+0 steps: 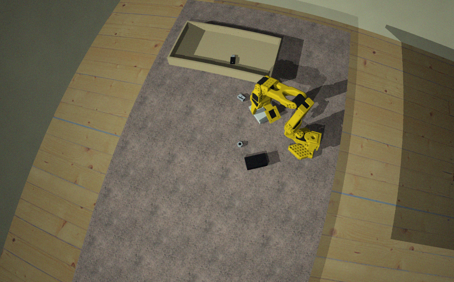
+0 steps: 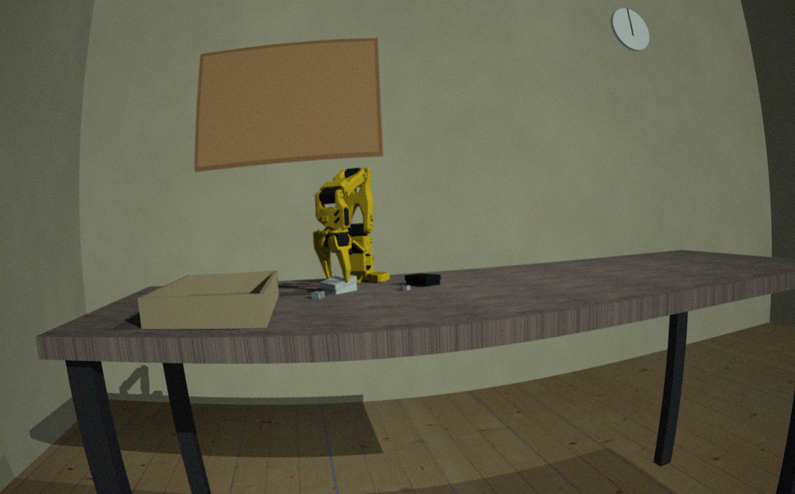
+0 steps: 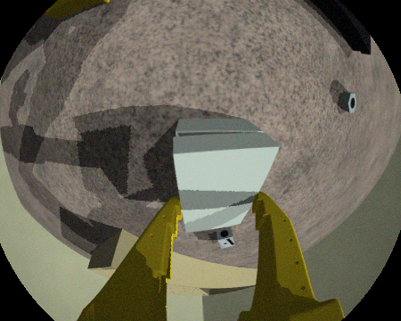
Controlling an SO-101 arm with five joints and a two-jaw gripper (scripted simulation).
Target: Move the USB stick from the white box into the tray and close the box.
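Note:
The black USB stick (image 1: 232, 60) lies on the floor of the beige tray (image 1: 217, 71) (image 2: 204, 311), near its front wall; nothing else shows in there. The white box base (image 2: 344, 289) (image 3: 214, 126) stands on the table. Its white lid (image 1: 260, 115) (image 3: 218, 169) is over the base, with a thin seam between them at the far end in the wrist view. I cannot tell whether the lid is fully down and level. My gripper (image 2: 338, 280) (image 3: 218, 201) points down and is shut on the lid, one finger against each side.
A small grey slotted part (image 1: 241, 97) (image 2: 317, 294) (image 3: 225, 238) lies between the white box and the tray. A grey hex nut (image 1: 240, 143) (image 2: 405, 287) (image 3: 349, 102) lies near a black box (image 1: 256, 161) (image 2: 422, 282), on the white box's other side.

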